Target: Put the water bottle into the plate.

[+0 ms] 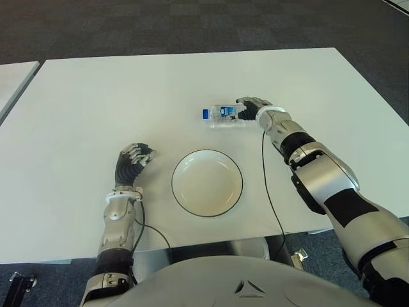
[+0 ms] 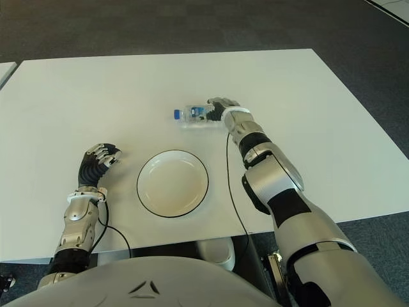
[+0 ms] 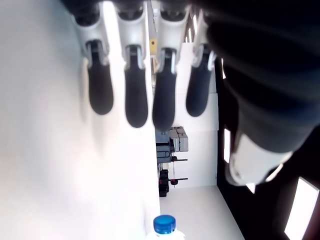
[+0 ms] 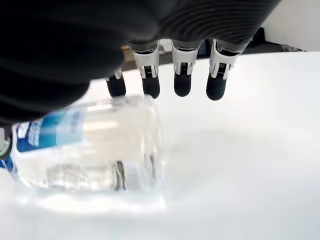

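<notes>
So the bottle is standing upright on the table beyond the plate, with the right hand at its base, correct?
Not upright. The water bottle lies on its side on the table, blue cap pointing to the robot's left, as the left eye view shows. The rest holds: it is beyond the plate, and the right hand is at its base end, fingers open above it.

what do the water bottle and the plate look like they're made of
The water bottle, lying on its side at the right robot hand, looks like clear thin plastic: the table shows through its wall, and it has a blue cap and a blue label. The plate looks like glazed ceramic, cream with a thin dark rim line, though melamine would look the same.
</notes>
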Controlling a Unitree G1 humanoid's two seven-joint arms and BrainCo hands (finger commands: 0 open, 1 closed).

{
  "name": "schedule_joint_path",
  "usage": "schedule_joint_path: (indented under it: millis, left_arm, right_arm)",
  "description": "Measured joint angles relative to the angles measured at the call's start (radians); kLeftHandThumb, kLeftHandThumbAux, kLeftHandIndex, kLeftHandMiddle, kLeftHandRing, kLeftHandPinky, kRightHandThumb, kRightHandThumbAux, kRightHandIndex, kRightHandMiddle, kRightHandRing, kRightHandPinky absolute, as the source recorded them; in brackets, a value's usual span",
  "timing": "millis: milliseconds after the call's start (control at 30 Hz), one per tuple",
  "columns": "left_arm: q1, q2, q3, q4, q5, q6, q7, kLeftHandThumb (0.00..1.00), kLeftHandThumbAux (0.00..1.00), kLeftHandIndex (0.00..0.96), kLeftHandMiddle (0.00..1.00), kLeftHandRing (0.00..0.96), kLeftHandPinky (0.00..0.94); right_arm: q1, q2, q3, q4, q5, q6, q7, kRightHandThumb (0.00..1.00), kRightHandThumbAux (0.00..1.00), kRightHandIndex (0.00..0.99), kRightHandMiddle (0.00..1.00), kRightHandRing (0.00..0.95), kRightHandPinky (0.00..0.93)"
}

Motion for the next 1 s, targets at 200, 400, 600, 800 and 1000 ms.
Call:
schedule_joint_path:
  millis: [200,400,600,800,1000]
  left_arm:
    - [0.000,-0.002,0.000,0.000,0.000,-0.001,0.000,0.700,0.716,0.426,0.468,0.460,0.466]
    - [0.001,-0.004,0.000,0.000,0.000,-0.001,0.000,0.701,0.715,0.426,0.468,0.462,0.467]
    - [0.001,-0.004,0.000,0.000,-0.001,-0.001,0.000,0.702,0.714,0.428,0.473,0.465,0.469]
    - [0.001,-0.007,0.002,-0.001,-0.001,0.000,0.000,0.702,0.714,0.427,0.472,0.464,0.471]
    - [0.001,-0.010,0.002,-0.002,-0.002,0.000,0.000,0.702,0.714,0.426,0.469,0.463,0.470]
  right_arm:
    - [-0.011,0.004,0.028,0.013,-0.010,0.036,0.027,0.662,0.325,0.000,0.000,0.000,0.000]
    - [-0.014,0.005,0.057,0.025,-0.024,0.058,0.035,0.673,0.348,0.000,0.000,0.000,0.000]
    - [-0.014,0.009,0.080,0.039,-0.035,0.081,0.044,0.680,0.367,0.000,0.000,0.000,0.000]
    - [-0.012,0.011,0.104,0.054,-0.047,0.098,0.063,0.680,0.373,0.000,0.000,0.000,0.000]
    - [0.000,0.013,0.135,0.063,-0.071,0.104,0.071,0.663,0.381,0.000,0.000,0.000,0.000]
